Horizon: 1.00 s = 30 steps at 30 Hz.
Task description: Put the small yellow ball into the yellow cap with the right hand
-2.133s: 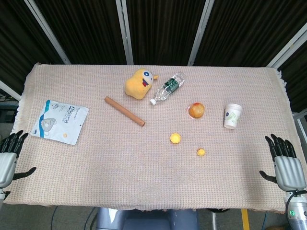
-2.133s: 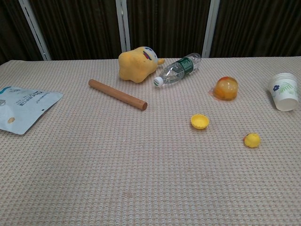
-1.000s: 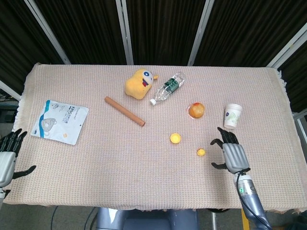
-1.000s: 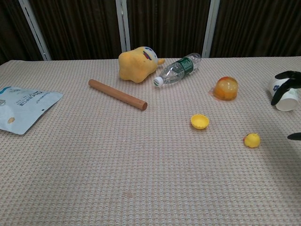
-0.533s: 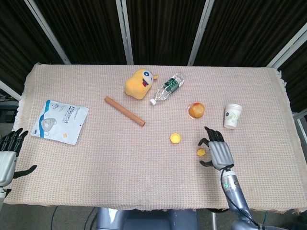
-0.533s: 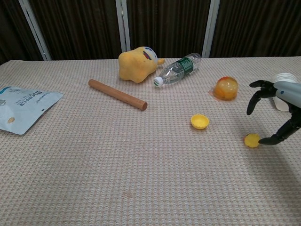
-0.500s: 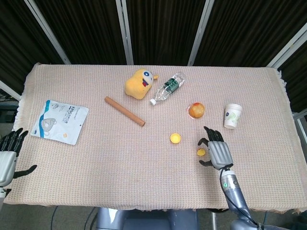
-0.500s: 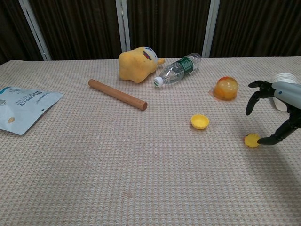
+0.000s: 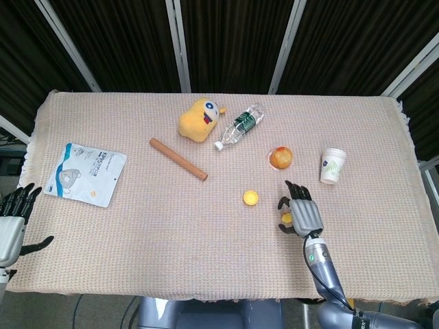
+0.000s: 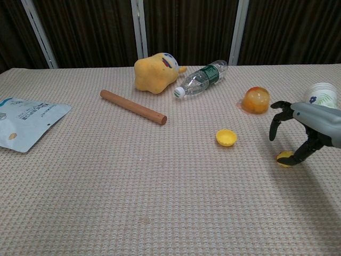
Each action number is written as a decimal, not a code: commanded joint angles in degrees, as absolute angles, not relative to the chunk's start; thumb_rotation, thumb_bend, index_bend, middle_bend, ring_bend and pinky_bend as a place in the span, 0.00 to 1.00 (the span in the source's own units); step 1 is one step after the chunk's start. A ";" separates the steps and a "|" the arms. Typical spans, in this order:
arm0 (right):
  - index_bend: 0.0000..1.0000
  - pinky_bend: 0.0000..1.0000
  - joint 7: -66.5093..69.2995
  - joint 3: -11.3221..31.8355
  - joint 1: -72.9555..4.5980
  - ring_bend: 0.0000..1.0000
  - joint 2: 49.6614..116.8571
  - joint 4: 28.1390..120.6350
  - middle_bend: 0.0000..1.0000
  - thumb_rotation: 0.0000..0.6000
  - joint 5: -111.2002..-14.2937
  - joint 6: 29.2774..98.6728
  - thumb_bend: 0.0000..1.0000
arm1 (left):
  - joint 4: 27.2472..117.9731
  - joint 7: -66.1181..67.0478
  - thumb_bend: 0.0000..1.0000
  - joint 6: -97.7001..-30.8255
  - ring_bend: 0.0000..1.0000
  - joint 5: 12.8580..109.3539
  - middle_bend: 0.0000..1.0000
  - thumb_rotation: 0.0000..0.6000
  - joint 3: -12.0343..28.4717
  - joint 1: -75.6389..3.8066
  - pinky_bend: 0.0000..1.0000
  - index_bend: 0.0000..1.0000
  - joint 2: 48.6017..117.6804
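Observation:
The small yellow ball [image 9: 285, 218] [image 10: 284, 158] lies on the woven cloth, right of the yellow cap [image 9: 250, 198] [image 10: 226, 137], whose hollow faces up. My right hand [image 9: 302, 214] [image 10: 306, 128] hovers over the ball with its fingers apart and arched down. In the chest view the thumb tip touches the ball's right side while the other fingers hang to its left, off it. The ball still rests on the cloth. My left hand [image 9: 12, 229] stays at the table's near left corner, fingers spread, holding nothing.
A paper cup [image 9: 333, 165] lies on its side just beyond the right hand, and an orange dome-shaped object [image 9: 280, 157] sits behind the cap. Farther back lie a plastic bottle [image 9: 239, 126], a yellow plush toy [image 9: 199, 118] and a wooden rod [image 9: 178, 159]. A white pouch [image 9: 85, 173] lies left.
My right hand has moved from the table's near right edge leftward until it stands over the ball, the thumb now at its side. Ball, cap and left hand have not moved.

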<state>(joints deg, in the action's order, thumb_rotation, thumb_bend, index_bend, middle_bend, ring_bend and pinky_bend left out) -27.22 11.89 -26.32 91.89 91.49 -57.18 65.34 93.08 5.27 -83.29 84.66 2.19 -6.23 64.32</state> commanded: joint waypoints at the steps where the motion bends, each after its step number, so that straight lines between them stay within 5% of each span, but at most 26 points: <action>1: 0.46 0.00 -27.26 12.11 -26.75 0.00 92.28 90.91 0.00 1.00 -56.70 65.06 0.17 | 93.14 5.40 0.00 -83.39 0.00 84.82 0.00 1.00 2.14 -6.21 0.09 0.00 64.26; 30: 0.44 0.00 -26.67 11.24 -28.84 0.00 93.02 86.56 0.00 1.00 -52.67 61.96 0.20 | 93.26 4.82 0.00 -83.91 0.00 85.78 0.00 1.00 1.77 -6.03 0.09 0.00 64.05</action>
<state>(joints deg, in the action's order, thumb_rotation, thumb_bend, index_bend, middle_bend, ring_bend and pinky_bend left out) -26.64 11.26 -28.82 93.05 86.59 -52.69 61.98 93.26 4.82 -83.91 85.79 1.77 -6.03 64.04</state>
